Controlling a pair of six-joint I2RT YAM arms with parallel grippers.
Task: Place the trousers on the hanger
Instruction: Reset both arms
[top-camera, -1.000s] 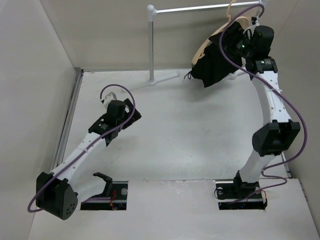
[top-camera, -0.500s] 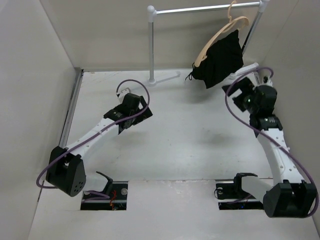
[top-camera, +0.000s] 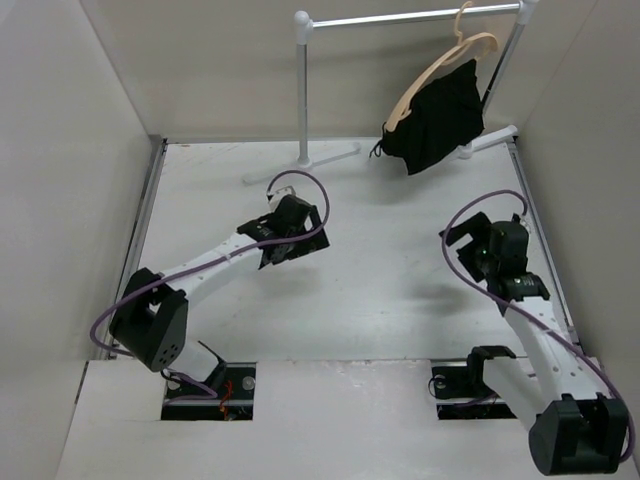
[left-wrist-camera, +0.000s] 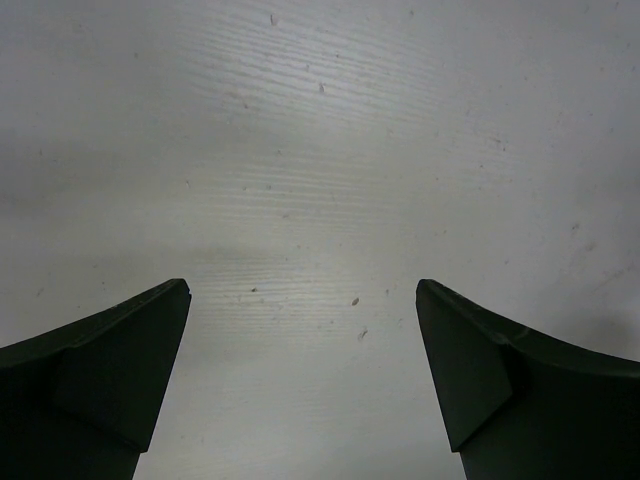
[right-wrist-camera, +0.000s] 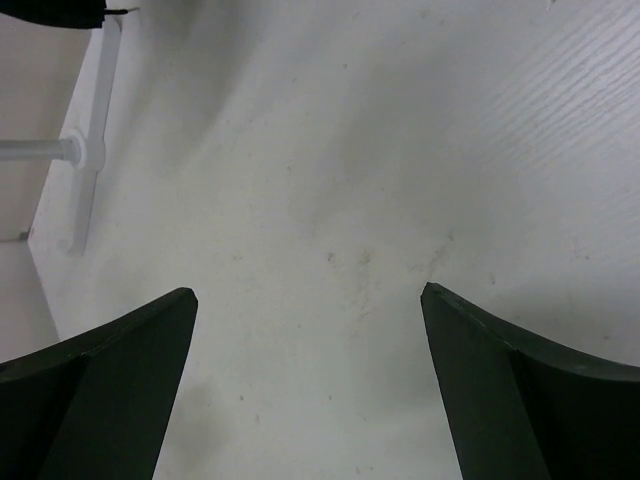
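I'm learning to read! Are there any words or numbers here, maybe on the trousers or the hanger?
There are none to read. The trousers, hanger, rail and table are all plain, with no word, label, number or sign on them. The arms show no lettering either.

High rear overview, wrist views near table (top-camera: 400, 280)

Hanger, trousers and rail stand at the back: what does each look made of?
The slim light tan curved hanger looks like smooth wood, by its colour; grain is too small to see. The plain black trousers look like soft matte cloth, sagging in folds over it. The white rail stand is probably painted metal tubing, faintly glossy.
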